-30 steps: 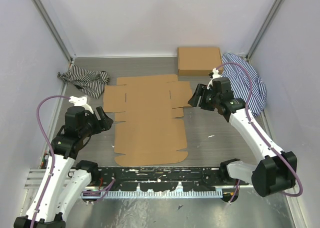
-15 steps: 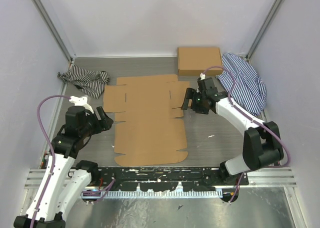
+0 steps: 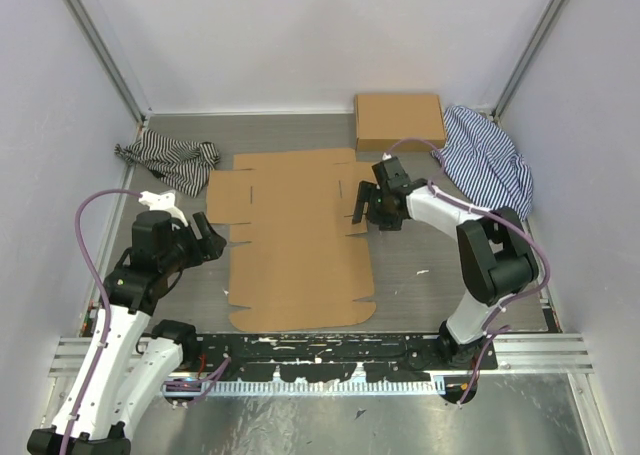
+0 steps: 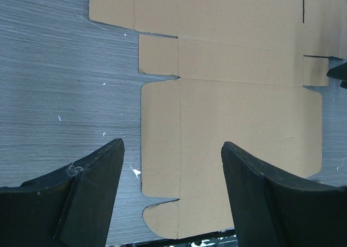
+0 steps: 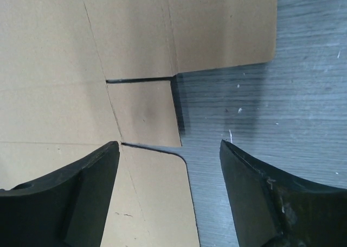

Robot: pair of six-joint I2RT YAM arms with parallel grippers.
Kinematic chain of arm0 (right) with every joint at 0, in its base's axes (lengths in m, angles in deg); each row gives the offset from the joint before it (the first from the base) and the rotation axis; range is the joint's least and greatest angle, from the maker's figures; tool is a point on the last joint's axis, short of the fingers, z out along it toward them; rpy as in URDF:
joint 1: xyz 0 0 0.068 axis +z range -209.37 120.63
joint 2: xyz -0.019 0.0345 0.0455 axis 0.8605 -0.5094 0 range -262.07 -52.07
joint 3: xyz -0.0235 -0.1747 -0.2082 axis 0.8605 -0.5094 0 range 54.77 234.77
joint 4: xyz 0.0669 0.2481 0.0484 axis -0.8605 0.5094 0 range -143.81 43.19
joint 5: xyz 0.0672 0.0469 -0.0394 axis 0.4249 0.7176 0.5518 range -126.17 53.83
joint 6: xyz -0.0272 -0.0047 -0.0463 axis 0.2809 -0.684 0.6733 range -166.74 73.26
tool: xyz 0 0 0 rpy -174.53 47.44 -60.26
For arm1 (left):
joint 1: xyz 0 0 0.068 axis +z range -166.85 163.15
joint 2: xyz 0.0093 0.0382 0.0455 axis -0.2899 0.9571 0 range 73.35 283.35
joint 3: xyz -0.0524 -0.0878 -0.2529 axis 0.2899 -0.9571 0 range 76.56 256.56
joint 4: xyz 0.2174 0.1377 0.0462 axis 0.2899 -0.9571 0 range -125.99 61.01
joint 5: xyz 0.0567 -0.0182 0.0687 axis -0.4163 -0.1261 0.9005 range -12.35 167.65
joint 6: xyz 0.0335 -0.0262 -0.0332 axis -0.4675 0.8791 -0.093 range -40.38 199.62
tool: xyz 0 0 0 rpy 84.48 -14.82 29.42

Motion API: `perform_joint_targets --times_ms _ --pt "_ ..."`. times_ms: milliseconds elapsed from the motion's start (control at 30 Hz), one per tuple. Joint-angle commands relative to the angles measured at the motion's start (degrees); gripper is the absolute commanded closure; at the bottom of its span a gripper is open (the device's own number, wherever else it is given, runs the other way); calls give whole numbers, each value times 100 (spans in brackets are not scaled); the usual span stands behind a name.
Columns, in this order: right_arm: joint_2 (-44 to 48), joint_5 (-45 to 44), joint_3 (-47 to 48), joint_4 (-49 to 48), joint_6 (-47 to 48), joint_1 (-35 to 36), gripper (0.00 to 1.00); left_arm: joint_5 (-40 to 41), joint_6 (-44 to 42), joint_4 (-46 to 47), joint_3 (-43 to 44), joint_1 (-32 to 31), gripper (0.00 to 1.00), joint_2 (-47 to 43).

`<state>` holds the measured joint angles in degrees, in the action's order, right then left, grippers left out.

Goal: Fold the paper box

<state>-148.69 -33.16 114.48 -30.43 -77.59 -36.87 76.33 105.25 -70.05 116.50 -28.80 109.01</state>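
- The paper box [image 3: 300, 240] lies unfolded and flat in the middle of the table [image 3: 425, 260]. Its long side runs from the near edge toward the back, and its 2 wide flaps spread out at the far end.
- My wrist cameras show its crease lines, its narrow slits and the small square tabs cut into each side.
- My right gripper [image 3: 365, 207] hangs over the small tab on the box's right edge. The jaws are spread apart with nothing clamped. In my right wrist view the tab's outer edge lies in the gap between them. I cannot tell whether the fingertips touch the cardboard.
- My left gripper [image 3: 212, 240] sits just beside the box's left edge, over bare table. Its jaws are also spread wide and hold nothing.
- A second cardboard box [image 3: 399, 121], a neat closed rectangle, rests at the back, near the flat box's far right corner.
- 2 striped cloths lie crumpled: 1 cloth [image 3: 168, 160] at the back left, the other cloth [image 3: 487, 165] just beside the closed box on the right.
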Motion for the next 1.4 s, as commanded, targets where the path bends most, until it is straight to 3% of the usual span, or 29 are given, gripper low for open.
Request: perform_joint_targets --times_ms 0,400,967,1367 --pt "-160 -87 307 -379 -26 87 21 52 4 53 5 -18 21 -15" --pt "-737 -360 610 -362 111 400 31 55 4 54 5 -18 21 -17" --pt "-369 -1188 753 -15 -68 791 78 23 4 62 -4 -17 21 -31" --pt "56 -1052 1000 55 1 932 80 -9 4 69 -4 -18 21 -24"
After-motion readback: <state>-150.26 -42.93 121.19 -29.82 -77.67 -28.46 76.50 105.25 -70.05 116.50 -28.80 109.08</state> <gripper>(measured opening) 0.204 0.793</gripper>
